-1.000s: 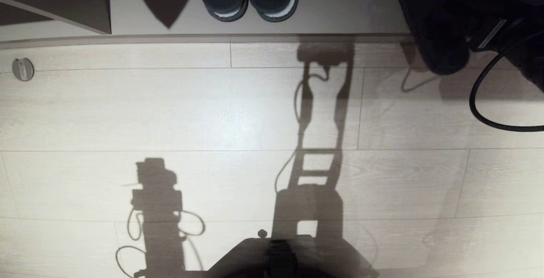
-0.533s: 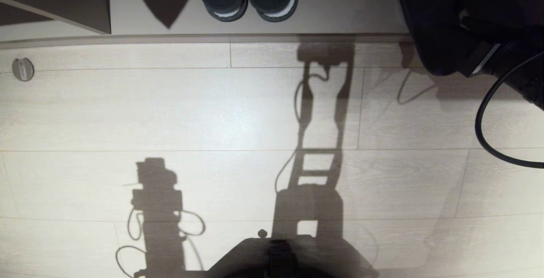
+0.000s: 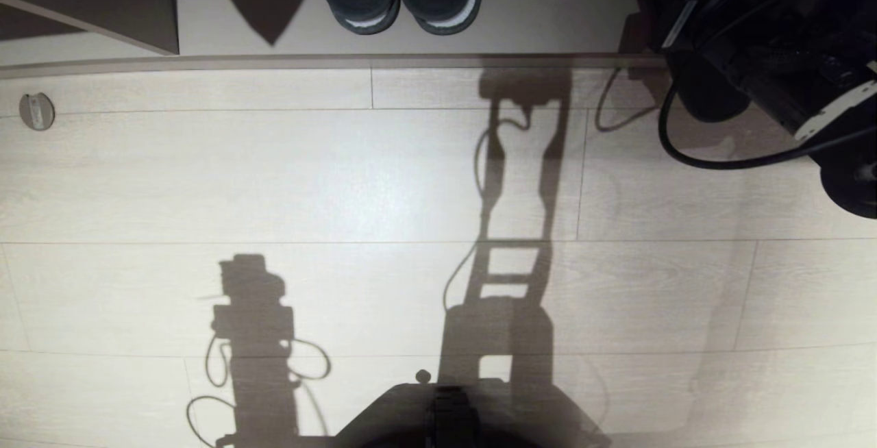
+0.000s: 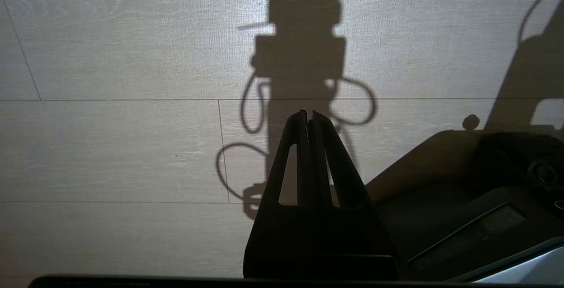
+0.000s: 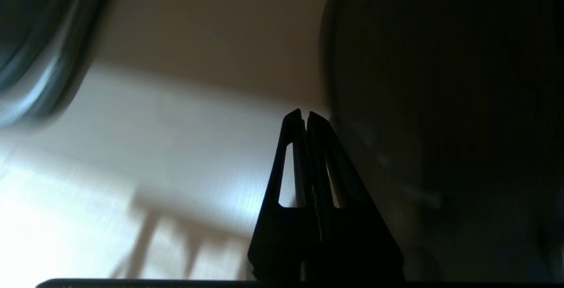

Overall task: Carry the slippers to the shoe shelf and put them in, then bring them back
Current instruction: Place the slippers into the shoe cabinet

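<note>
The right gripper (image 5: 305, 114) has its jaws pressed together with nothing between them; a large dark rounded shape stands just beside them, too dim to identify, and I cannot tell whether they touch it. In the head view the right arm (image 3: 767, 57) sits at the far right corner of the floor (image 3: 308, 174), over the front edge of the shoe shelf (image 3: 548, 23), with a black cable (image 3: 712, 160) looping below it. The only pair that shows, dark slippers with whitish sole rims (image 3: 401, 3), stands side by side on the shelf's pale base near its middle, toes toward the floor. The grey-blue slippers are this pair. The left gripper (image 4: 308, 114) hangs above the bare floor beside the robot's base (image 4: 462, 182), jaws closed and empty.
</note>
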### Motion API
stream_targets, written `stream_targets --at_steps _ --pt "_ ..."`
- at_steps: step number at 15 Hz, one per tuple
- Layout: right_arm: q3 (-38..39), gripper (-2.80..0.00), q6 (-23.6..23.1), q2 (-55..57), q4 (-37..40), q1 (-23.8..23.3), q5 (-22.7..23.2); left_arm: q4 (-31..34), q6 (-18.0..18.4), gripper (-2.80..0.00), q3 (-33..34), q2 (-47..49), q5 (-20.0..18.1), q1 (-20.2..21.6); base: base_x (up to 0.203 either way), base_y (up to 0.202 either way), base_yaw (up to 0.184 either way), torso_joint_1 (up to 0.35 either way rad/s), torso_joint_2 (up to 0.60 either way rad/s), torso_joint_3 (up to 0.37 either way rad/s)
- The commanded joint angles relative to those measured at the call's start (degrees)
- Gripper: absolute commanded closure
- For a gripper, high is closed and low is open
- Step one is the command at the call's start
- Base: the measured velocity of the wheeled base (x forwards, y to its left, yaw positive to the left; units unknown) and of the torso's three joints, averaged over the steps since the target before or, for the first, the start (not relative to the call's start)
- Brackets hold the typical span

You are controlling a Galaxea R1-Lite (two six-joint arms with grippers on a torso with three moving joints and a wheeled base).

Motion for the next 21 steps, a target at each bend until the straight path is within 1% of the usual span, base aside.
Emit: stream_targets --at_steps 1,2,3,5,7,8,10,14,16,19,21 --pt "-6.57 0.0 -0.3 5.3 -0.11 0.11 -0.41 -0.01 -0.02 0.0 0.09 -0.06 0.02 0.01 0.0 0.0 0.0 0.0 0.0 0.0" --pt "-9.24 0.0 -0.51 6.18 0.33 0.01 -0.78 -0.01 -0.02 0.0 0.09 -0.06 0.02 0.01 0.0 0.0 0.0 0.0 0.0 0.0" --pt "-9.74 0.0 -0.65 6.55 0.6 -0.05 -1.0 -0.01 -0.02 0.0 0.09 -0.06 0.02 0.01 0.0 0.0 0.0 0.0 0.0 0.0" --pt "-10.18 0.0 -0.68 6.34 1.05 -0.76 -0.93 -0.01 -0.02 0.0 0.09 -0.06 0.02 0.01 0.0 0.0 0.0 0.0 0.0 0.0" --pt "-10.81 0.0 -0.73 5.69 1.82 -3.27 -0.83 -0.01 -0.02 0.0 0.09 -0.06 0.02 0.01 0.0 0.0 0.0 0.0 0.0 0.0" --pt "-10.78 0.0 -0.74 5.64 1.83 -3.44 -0.76 -0.01 -0.02 0.0 0.09 -0.06 0.02 0.01 0.0 0.0 0.0 0.0 0.0 0.0" --pt "-10.71 0.0 -0.74 5.62 1.78 -5.51 -0.38 -0.01 -0.02 0.0 0.09 -0.06 0.02 0.01 0.0 0.0 0.0 0.0 0.0 0.0" --pt "-11.41 0.0 -0.74 5.93 1.83 -6.29 -0.3 -0.01 -0.02 0.0 0.09 -0.06 0.02 0.01 0.0 0.0 0.0 0.0 0.0 0.0" --pt "-11.59 0.0 -0.65 6.11 1.75 -6.29 -1.0 -0.01 -0.02 0.0 0.09 -0.06 0.02 0.01 0.0 0.0 0.0 0.0 0.0 0.0" --pt "-11.68 0.0 -0.4 6.02 1.58 -6.2 -5.99 -0.01 -0.02 0.0 0.09 -0.06 0.02 0.01 0.0 0.0 0.0 0.0 0.0 0.0" --pt "-11.49 0.0 -0.14 5.64 1.62 -5.89 -6.01 -0.01 -0.02 0.0 0.09 -0.06 0.02 0.01 0.0 0.0 0.0 0.0 0.0 0.0"
